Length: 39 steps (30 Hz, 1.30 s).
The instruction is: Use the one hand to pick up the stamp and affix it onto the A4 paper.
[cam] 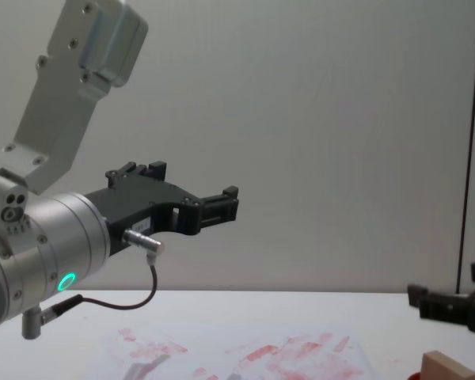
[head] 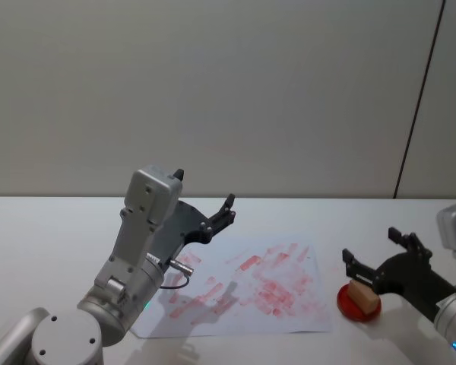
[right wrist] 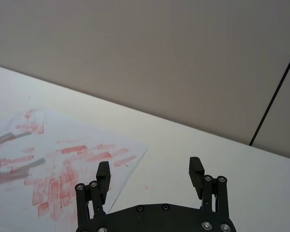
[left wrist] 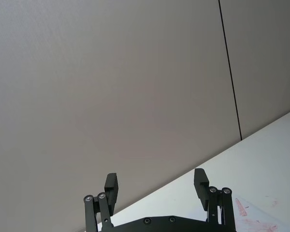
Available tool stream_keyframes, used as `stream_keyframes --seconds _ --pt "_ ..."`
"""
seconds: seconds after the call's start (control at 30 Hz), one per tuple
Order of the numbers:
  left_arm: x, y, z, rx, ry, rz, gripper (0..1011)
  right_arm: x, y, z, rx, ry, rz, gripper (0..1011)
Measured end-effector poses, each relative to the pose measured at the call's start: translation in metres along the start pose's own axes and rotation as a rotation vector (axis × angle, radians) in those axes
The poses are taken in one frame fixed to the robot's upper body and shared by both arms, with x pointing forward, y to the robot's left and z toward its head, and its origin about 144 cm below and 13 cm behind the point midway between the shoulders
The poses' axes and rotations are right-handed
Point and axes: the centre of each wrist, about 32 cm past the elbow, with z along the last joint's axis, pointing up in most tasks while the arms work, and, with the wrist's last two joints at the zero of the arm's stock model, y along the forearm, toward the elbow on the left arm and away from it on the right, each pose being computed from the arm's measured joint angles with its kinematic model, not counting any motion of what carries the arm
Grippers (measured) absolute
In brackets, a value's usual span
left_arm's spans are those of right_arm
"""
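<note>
The wooden stamp (head: 363, 296) sits on the round red ink pad (head: 346, 302) toward the table's (head: 61, 228) front right, just off the right edge of the red-smeared A4 paper (head: 243, 293). The right gripper (head: 371, 245) hangs above it, jaws spread and empty. The left gripper (left wrist: 155, 180), jaws also spread, is raised over the paper's left part.
</note>
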Motion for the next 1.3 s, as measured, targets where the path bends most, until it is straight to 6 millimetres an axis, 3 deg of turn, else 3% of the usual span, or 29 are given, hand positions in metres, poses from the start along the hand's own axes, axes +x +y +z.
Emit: stream_keyframes --seconds 0.93,1.3 --pt "0.0 0.0 0.0 0.0 0.0 0.0 1002 0.014 0.007 -0.018 -0.148 -0.01 0.102 994" --pt "0.0 0.0 0.0 0.0 0.0 0.0 1002 0.018 0.007 -0.02 -0.182 0.011 0.126 729"
